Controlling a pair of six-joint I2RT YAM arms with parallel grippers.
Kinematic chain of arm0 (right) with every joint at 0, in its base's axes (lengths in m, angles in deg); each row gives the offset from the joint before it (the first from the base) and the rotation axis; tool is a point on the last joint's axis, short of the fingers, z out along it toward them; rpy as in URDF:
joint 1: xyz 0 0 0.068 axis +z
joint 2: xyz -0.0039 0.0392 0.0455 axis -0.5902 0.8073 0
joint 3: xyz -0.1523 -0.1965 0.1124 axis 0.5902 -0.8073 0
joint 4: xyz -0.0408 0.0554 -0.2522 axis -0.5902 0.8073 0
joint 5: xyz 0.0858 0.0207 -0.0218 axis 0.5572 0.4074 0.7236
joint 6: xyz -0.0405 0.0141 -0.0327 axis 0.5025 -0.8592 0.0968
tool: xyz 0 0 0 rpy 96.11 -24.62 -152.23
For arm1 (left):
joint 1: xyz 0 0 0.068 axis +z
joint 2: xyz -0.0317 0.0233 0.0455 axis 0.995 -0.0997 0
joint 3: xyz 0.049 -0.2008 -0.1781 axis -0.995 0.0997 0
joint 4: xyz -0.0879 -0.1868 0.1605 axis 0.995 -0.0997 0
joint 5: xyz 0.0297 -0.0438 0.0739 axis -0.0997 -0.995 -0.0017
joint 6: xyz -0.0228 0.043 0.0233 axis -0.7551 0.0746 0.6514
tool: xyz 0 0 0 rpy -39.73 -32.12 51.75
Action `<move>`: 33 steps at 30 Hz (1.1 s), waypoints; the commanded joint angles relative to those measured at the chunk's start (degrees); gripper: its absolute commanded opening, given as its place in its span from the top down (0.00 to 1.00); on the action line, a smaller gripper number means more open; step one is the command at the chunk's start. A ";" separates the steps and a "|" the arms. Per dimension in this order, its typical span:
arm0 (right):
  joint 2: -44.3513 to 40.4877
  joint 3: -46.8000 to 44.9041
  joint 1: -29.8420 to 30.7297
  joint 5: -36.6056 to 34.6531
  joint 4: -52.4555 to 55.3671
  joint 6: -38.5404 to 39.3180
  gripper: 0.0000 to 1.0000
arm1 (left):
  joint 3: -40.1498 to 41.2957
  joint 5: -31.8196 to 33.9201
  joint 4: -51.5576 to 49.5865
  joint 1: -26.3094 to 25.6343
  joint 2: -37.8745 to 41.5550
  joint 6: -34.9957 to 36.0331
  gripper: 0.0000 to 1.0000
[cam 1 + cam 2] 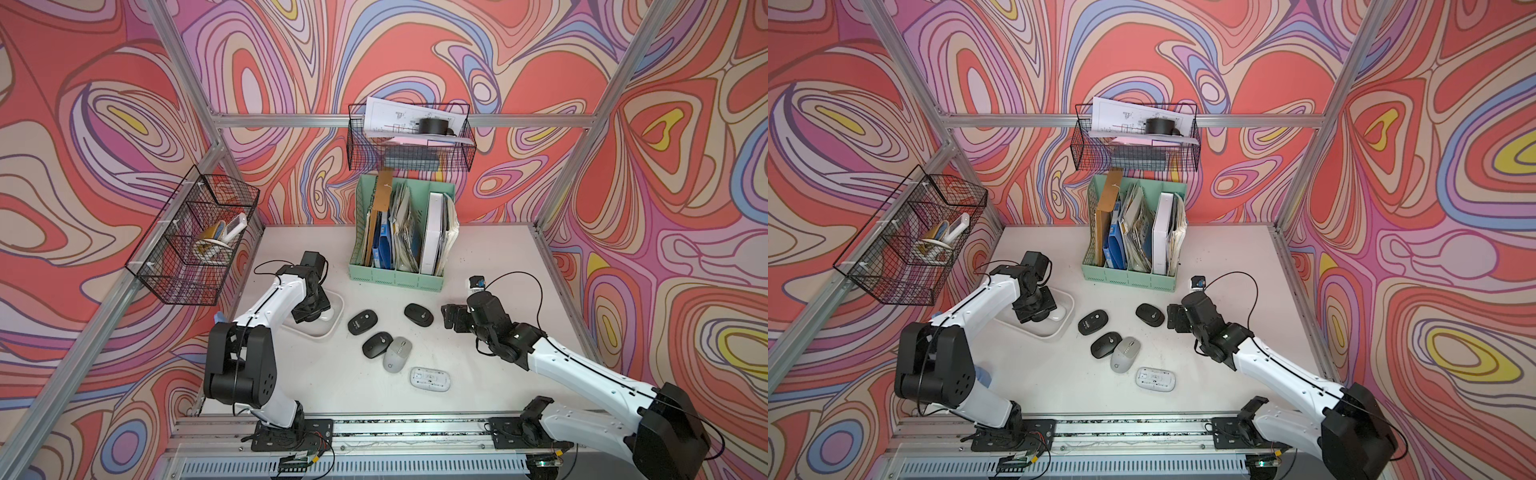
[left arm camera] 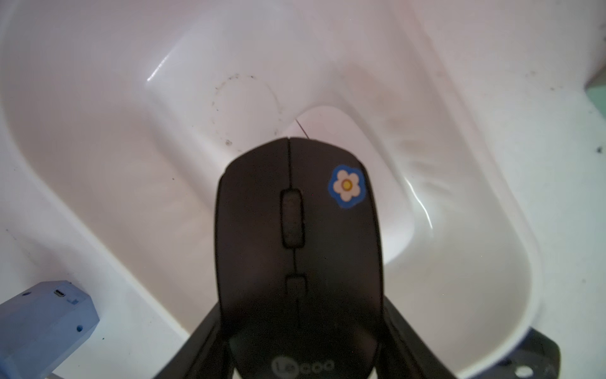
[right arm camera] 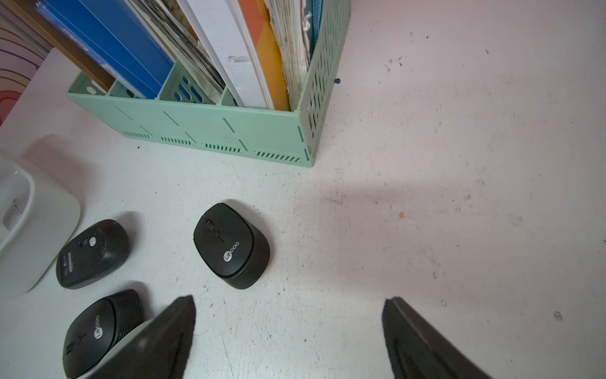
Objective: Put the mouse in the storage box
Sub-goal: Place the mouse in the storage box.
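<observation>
While the left gripper (image 1: 309,312), left of centre in a top view, clamps a black mouse (image 2: 298,246) over the white storage box (image 2: 82,131), the right gripper (image 1: 448,318), right of centre, stands wide and empty above the table (image 1: 478,257).

Four black mice (image 1: 363,322) (image 1: 419,313) (image 1: 377,345) (image 2: 298,246), one grey mouse (image 1: 397,354) and two white mice (image 1: 430,378) (image 2: 331,124) are in view. There is one storage box (image 3: 55,223), one green file organizer (image 1: 395,278), two wire baskets (image 1: 174,282) (image 1: 409,162) and two robot arms (image 1: 266,303) (image 1: 582,365).
</observation>
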 commanded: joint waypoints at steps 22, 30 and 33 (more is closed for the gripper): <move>-1.85 -0.94 -0.25 -0.69 0.54 -0.09 0.09 | -8.42 1.22 4.64 5.71 -13.91 -4.00 0.29; -1.72 -0.32 -0.26 -0.29 1.17 -0.30 0.09 | -7.88 0.62 5.24 6.26 -14.51 -4.52 0.19; -1.66 -0.42 -0.17 0.46 0.90 0.08 0.09 | -7.05 0.36 5.62 6.26 -12.35 -4.49 0.16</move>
